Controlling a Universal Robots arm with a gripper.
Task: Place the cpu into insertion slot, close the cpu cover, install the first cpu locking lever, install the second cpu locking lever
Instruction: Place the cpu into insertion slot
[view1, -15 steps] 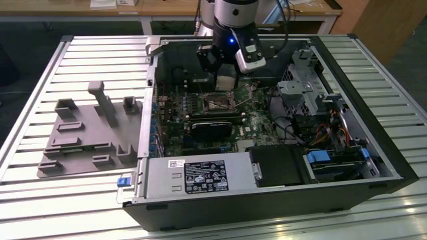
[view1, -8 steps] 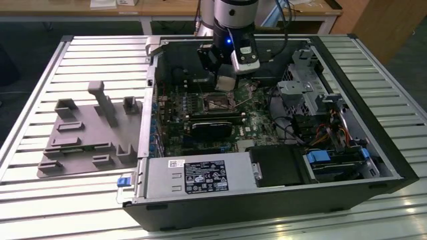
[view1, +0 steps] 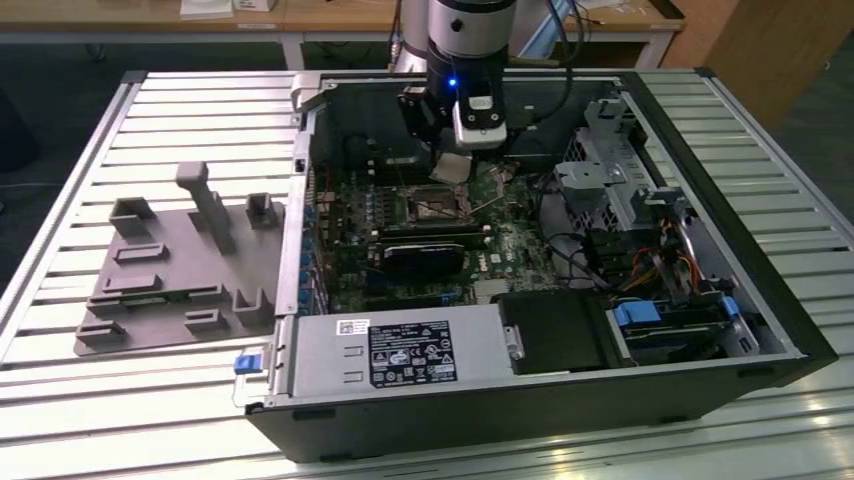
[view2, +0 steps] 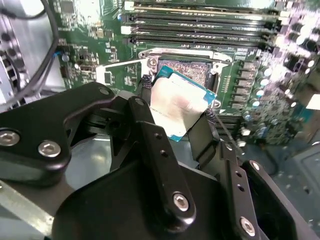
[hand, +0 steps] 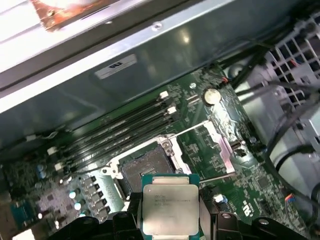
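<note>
Slatted metal table (view1: 80, 400) underneath, open computer case (view1: 534, 410) lying on it, and there's the cpu (view2: 177, 105), silver top showing, tilted. The gripper (view2: 177, 107) has it clamped by two opposite edges, hanging above the insertion slot (hand: 142, 170) and clear of it. Slot's bare, contacts exposed. Beside the slot, the cpu cover (hand: 223, 152) stands swung open. Long memory slots (hand: 125, 125) run along the slot's other side, green motherboard (hand: 200, 145) all around it.
</note>
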